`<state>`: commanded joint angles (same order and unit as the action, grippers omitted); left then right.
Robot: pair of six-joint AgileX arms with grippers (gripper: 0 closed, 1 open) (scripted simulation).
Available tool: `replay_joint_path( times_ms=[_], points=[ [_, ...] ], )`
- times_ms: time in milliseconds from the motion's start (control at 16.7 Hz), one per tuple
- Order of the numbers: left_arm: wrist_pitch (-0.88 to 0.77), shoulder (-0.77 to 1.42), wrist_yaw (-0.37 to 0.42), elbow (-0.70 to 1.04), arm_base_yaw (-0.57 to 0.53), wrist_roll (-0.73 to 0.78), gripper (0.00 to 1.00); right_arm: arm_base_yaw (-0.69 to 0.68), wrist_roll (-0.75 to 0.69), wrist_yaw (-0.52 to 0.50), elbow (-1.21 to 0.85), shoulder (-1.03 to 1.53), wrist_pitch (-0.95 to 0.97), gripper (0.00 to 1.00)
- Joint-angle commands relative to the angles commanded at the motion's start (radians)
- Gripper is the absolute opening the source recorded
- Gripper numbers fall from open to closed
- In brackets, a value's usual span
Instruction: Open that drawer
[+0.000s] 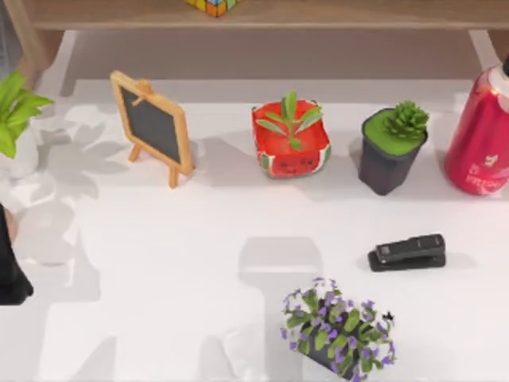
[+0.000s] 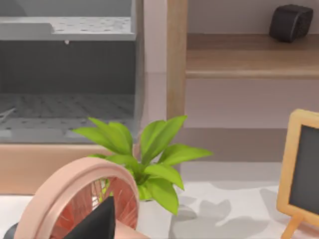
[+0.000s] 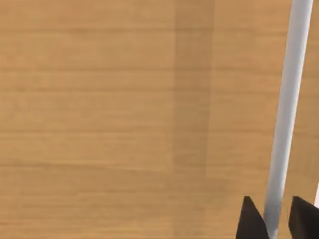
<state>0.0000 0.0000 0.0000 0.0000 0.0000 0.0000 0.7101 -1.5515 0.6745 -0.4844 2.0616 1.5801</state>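
Your right gripper [image 3: 273, 219] has its fingers narrowed around the drawer's pale handle bar [image 3: 286, 114], set against the wooden drawer front [image 3: 124, 114] for pulling; your left arm [image 1: 9, 263] sits parked at the table's left edge, and you cannot tell its finger state.

Black, pointed claw [image 3: 271, 221] fingertips [image 3: 251, 221]

drawer front [image 3: 124, 119]: matt wood, visible grain
handle [image 3: 284, 119]: smooth pale metal
table [image 1: 159, 278]: smooth matt white
can [image 1: 481, 135]: glossy red

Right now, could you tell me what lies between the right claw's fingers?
In the right wrist view, the drawer's pale bar handle runs between the right claw's two dark fingers, in front of the wooden drawer front.
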Motion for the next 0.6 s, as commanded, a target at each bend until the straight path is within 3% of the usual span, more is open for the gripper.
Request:
replay_joint_path(
  times_ms=[420, 600],
  points=[
    [0.0, 0.0, 0.0, 0.0, 0.0, 0.0, 1.0, 0.0, 0.0, 0.0, 0.0, 0.0, 0.0, 0.98],
    [0.0, 0.0, 0.0, 0.0, 0.0, 0.0, 1.0, 0.0, 0.0, 0.0, 0.0, 0.0, 0.0, 1.0]
  ],
)
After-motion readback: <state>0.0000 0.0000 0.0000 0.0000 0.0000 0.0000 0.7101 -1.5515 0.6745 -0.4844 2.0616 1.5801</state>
